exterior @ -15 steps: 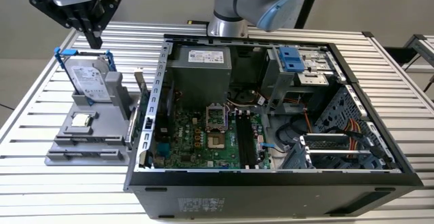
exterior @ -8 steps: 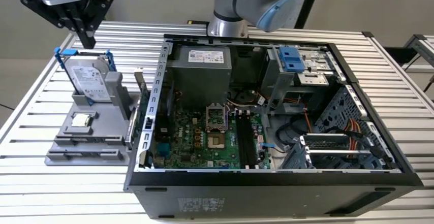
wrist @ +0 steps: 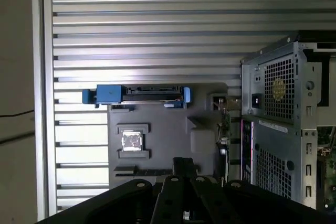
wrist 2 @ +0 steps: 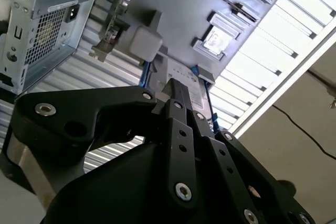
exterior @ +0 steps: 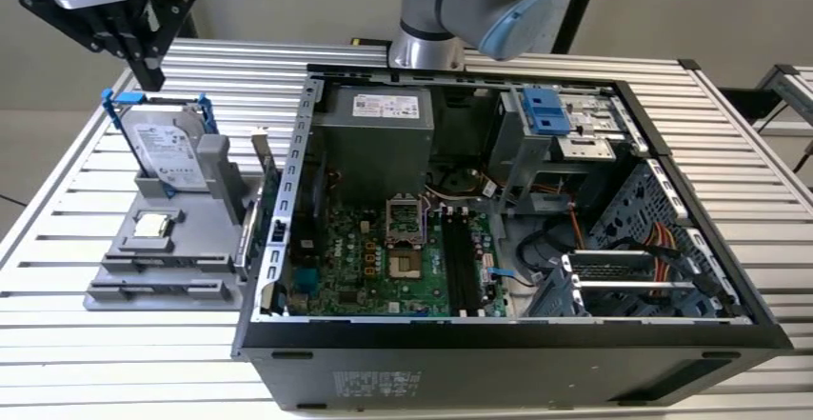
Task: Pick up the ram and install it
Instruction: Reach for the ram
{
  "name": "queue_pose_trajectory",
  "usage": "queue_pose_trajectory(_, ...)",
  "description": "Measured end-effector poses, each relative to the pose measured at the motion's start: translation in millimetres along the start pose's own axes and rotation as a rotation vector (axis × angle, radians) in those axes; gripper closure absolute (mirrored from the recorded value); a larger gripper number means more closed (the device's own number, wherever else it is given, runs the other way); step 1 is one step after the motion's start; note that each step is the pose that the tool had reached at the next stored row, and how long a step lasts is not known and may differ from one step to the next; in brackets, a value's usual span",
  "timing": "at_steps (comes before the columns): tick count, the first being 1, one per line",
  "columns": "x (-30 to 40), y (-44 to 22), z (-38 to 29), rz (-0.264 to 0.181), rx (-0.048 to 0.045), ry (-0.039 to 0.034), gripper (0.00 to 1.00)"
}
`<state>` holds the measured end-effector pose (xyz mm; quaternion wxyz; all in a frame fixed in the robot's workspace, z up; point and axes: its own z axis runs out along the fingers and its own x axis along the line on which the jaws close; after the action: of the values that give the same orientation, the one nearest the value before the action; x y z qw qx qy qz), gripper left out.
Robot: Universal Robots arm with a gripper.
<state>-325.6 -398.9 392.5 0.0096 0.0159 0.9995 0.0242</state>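
The ram (exterior: 262,163) is a thin stick standing on its long edge in the grey holder (exterior: 128,272), along the holder's front edge. It appears edge-on in the first wrist view (wrist: 224,129) and in the second wrist view (wrist 2: 112,22). My gripper (exterior: 152,81) hangs high over the holder's far corner, above the hard drive and apart from the ram. Its black fingers look shut with nothing between them in both wrist views (wrist 2: 176,85) (wrist: 184,165). The black motherboard slots (exterior: 460,263) lie inside the case.
In the holder, a silver hard drive in a blue frame (exterior: 169,149) stands upright and a small square CPU chip (exterior: 152,225) lies flat. The power supply (exterior: 375,144) and drive cage (exterior: 559,120) fill the case's far side. All of it rests on a slatted metal table (exterior: 76,344).
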Motion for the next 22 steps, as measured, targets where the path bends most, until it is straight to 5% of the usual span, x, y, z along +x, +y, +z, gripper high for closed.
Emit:
queue_pose_trajectory(14, 22.0, -0.7, -0.4, 0.000, 0.0000, 0.0000, 1.00)
queue_pose_trajectory(22, 24.3, -1.0, -0.5, 0.000, 0.0000, 0.0000, 1.00)
